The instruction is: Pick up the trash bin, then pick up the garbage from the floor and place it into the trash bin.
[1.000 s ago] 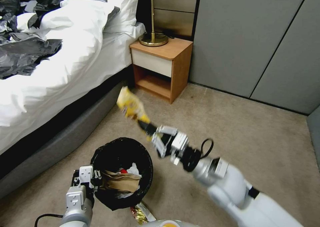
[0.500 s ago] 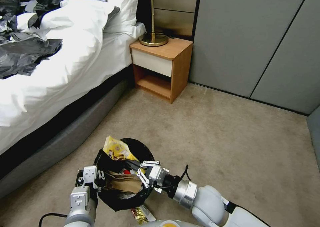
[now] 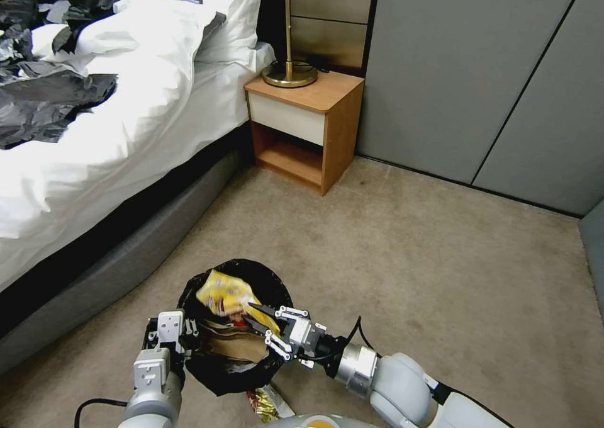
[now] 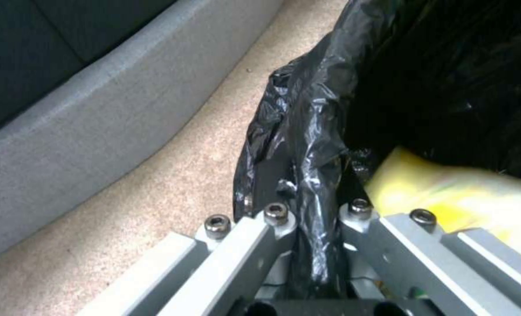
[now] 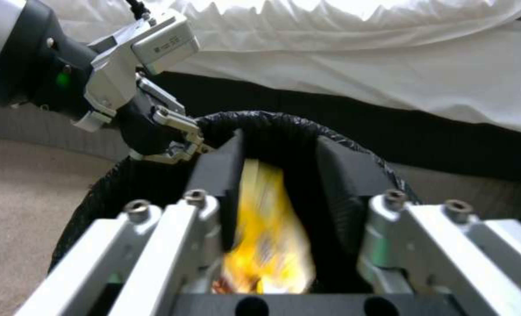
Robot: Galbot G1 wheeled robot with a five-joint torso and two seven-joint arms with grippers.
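Note:
The trash bin [image 3: 214, 371], lined with a crinkled black bag, hangs just above the carpet with my left gripper [image 3: 168, 335] shut on its near-left rim. The left wrist view shows the left gripper [image 4: 316, 210] pinching the black liner [image 4: 436, 66]. My right gripper [image 3: 257, 316] sits over the bin's mouth with its jaws open. A yellow snack wrapper [image 3: 224, 292] is blurred, loose between the spread fingers [image 5: 216, 171] and dropping into the bin [image 5: 272, 120]. The same wrapper [image 5: 266, 237] appears in the left wrist view as a yellow wrapper [image 4: 459, 197]. A brown paper bag [image 3: 234, 347] lies inside.
A gold wrapper [image 3: 272, 404] lies on the carpet under the bin. The bed [image 3: 94, 163] with black plastic sheets [image 3: 44, 101] runs along the left. A wooden nightstand [image 3: 305, 126] with a lamp stands at the back. Open carpet [image 3: 440, 258] stretches to the right.
My right gripper swung down from above the carpet to the bin's mouth with the yellow wrapper, then opened; the wrapper is now loose and sinking into the bin. The left gripper has kept still.

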